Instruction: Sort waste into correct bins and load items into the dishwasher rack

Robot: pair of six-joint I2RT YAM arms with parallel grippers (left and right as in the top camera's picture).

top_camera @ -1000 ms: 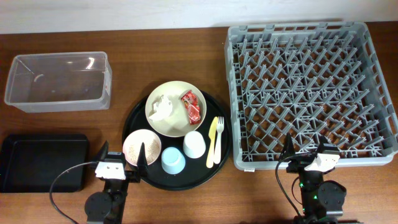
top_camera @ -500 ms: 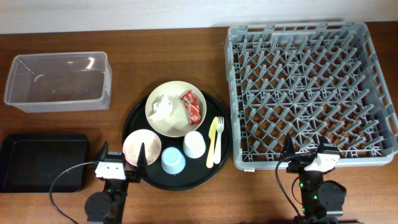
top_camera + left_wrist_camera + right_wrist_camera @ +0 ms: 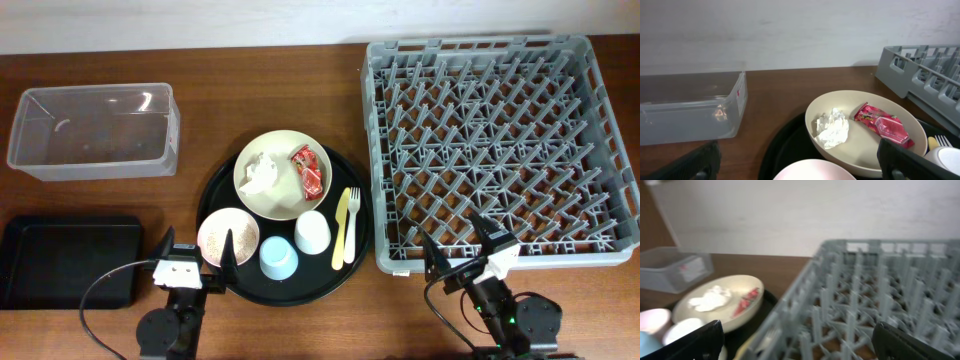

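The cream plate on the round black serving tray holds a crumpled white tissue and a red wrapper; both show in the left wrist view, tissue and wrapper. A pink bowl with rice grains, a blue cup, a white cup and yellow and white cutlery lie on the tray too. The grey rack stands at right. My left gripper is open and empty at the tray's front left. My right gripper is open and empty at the rack's front edge.
A clear plastic box stands at the far left. A shallow black tray lies at the front left, beside my left arm. The table's front edge runs just behind both arm bases.
My right gripper has swung to the left and now points toward the tray and the rack's front left corner. The left arm and all objects have not moved.
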